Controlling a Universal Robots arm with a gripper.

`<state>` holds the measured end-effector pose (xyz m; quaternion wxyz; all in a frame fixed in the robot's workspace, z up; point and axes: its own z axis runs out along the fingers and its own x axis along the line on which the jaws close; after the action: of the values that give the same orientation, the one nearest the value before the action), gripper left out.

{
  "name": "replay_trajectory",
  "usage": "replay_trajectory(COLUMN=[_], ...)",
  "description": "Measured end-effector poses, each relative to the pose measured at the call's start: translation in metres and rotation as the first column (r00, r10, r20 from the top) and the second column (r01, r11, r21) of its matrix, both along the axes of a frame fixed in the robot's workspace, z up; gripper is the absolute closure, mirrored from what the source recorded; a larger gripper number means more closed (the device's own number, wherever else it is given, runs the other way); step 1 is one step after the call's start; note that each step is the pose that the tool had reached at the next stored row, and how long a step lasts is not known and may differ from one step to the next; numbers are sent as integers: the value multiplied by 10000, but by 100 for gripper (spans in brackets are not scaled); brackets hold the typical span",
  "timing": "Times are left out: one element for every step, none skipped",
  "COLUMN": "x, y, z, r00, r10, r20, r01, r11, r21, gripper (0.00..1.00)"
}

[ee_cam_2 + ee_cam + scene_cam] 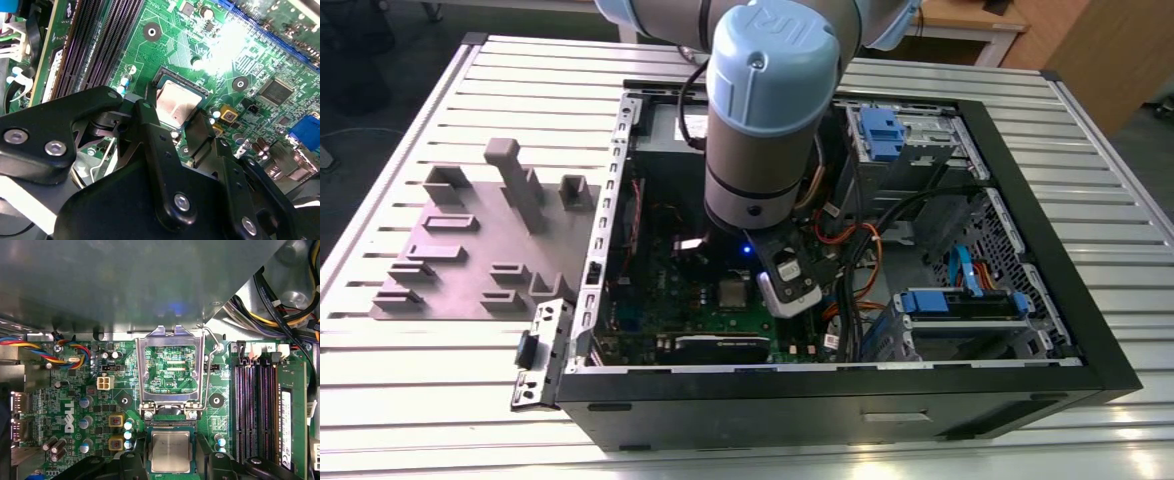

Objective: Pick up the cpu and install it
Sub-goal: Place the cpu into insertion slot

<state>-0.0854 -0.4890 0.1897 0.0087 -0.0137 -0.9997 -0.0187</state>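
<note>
Gripper (175, 459) straddles cpu (170, 450), jaws spread beside it

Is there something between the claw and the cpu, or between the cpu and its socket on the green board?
Nothing visible. The claw is right at the cpu, which appears to lie flat in the socket. The silver socket frame stands open, beside the socket and not over it.

Silvery-grey cpu (170, 451), green motherboard (131, 386) (fine pale traces), black pincer (172, 112), blue drive latches (958, 303)
</note>
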Motion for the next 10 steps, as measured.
replay_trajectory(x=[1, 1, 1, 1, 1, 1, 1, 1, 1, 1], y=[0, 0, 0, 0, 0, -1, -1, -1, -1, 0], z=[-3, -7, -10, -16, -23, -31, -38, -42, -44, -46], r00=[10000, 10000, 10000, 10000, 10000, 10000, 10000, 10000, 10000, 10000], r10=[0, 0, 0, 0, 1, 0, 1, 1, 1, 0], r20=[1, 1, -1, -1, -2, -3, -3, -2, -1, 0], r01=[0, 0, 0, 0, -1, 0, -1, -1, -1, 0], r11=[10000, 10000, 10000, 10000, 10000, 10000, 10000, 10000, 10000, 10000], r21=[1, 1, -2, -3, -4, -7, -7, -5, -2, 0], gripper=[53, 53, 53, 53, 53, 53, 53, 53, 53, 53])
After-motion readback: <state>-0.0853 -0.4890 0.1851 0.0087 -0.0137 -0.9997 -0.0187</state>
